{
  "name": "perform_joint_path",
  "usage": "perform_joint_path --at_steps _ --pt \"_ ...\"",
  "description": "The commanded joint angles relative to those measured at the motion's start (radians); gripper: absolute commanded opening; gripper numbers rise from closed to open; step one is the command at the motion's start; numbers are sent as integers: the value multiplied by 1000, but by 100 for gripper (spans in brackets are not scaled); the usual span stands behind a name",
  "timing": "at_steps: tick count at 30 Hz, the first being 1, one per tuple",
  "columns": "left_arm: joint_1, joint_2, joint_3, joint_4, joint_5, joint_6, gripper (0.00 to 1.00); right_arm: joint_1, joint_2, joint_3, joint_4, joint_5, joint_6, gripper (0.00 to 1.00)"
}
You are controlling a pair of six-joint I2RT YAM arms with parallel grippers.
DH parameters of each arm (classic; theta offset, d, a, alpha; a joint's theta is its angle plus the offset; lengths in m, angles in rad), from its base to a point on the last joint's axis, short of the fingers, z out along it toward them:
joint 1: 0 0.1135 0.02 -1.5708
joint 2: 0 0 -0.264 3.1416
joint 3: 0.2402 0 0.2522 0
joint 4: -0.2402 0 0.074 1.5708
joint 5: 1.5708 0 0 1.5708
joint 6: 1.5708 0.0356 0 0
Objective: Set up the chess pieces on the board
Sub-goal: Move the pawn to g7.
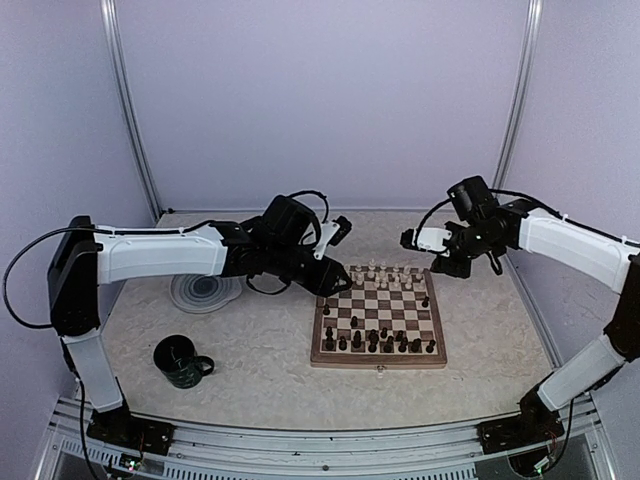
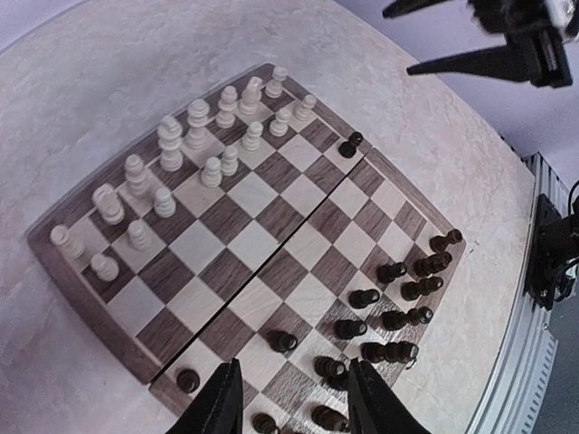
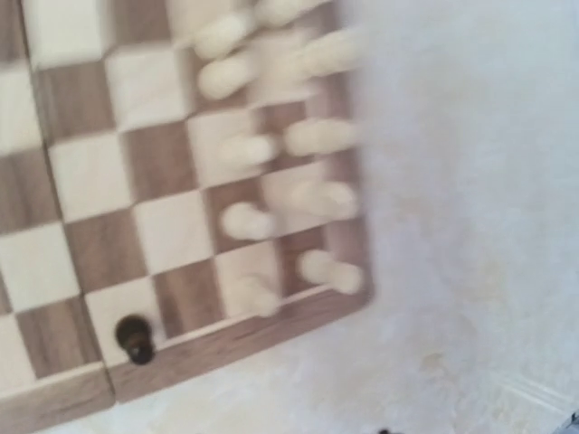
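Observation:
The board point(image 1: 378, 318) lies mid-table. Cream pieces point(image 1: 385, 274) stand along its far rows and dark pieces point(image 1: 378, 342) along its near rows. A few dark pieces stand apart, one of them by the right rim point(image 1: 425, 300). My left gripper point(image 1: 337, 284) hovers over the board's far-left corner. In the left wrist view it point(image 2: 294, 407) is open and empty above dark pieces point(image 2: 398, 316), with the cream pieces point(image 2: 194, 136) beyond. My right gripper point(image 1: 445, 264) hangs at the far-right corner, and the left wrist view shows it point(image 2: 425, 36) with its fingers apart. The right wrist view is blurred and shows cream pieces point(image 3: 271, 145) and one dark piece point(image 3: 136, 339).
A round grey swirl-patterned plate point(image 1: 205, 292) lies left of the board, under my left arm. A dark green mug point(image 1: 182, 362) stands at the near left. The table's metal front rail point(image 1: 320, 445) runs along the bottom.

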Motion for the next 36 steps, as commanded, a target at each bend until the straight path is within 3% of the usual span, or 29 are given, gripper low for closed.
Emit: perform_joint_path --at_steps 1,6,21,36 --pt "-58 130 135 -162 -81 110 41 -83 -145 -169 270 -228 108 44" --pt "-86 227 255 -262 -142 145 40 -173 -216 -306 505 -339 250 45" --pt "-99 361 381 -335 -126 152 40 -173 -174 -337 493 -381 237 46" --pt "-99 416 432 -399 -95 147 30 -172 -158 -340 484 -380 225 46"
